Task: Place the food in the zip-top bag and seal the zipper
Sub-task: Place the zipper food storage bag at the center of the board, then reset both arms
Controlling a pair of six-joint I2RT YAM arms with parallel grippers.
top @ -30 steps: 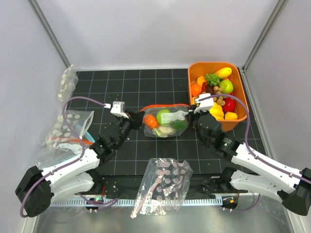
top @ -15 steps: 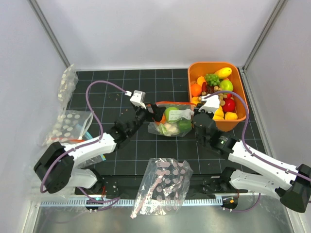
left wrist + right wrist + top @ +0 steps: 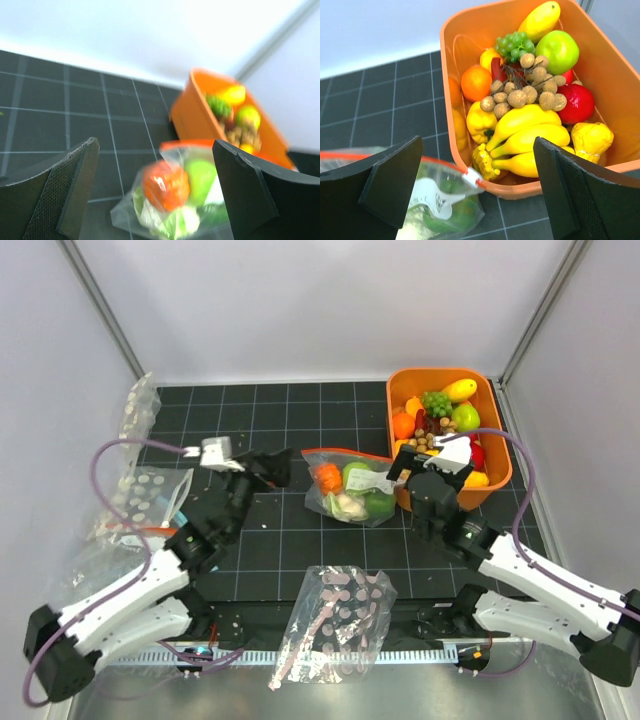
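Clear wrinkly zip-top bag (image 3: 352,502), orange-red zipper strip (image 3: 345,453), mid-bench, holding 4 white, green and orange toy foods (image 3: 362,486), beside orange plastic bin (image 3: 497,430) at far-right corner, left gripper (image 3: 272,468) and right gripper (image 3: 418,472) flanking it, jaws apart, empty

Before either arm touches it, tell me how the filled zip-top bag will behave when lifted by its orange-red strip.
Likely floppy: the zip-top bag is thin wrinkled film, so it should sag below the zipper. Probably bottom-heavy: the orange piece, two green pieces and cauliflower lie loose inside and may shift. The glossy film could prove slippery.
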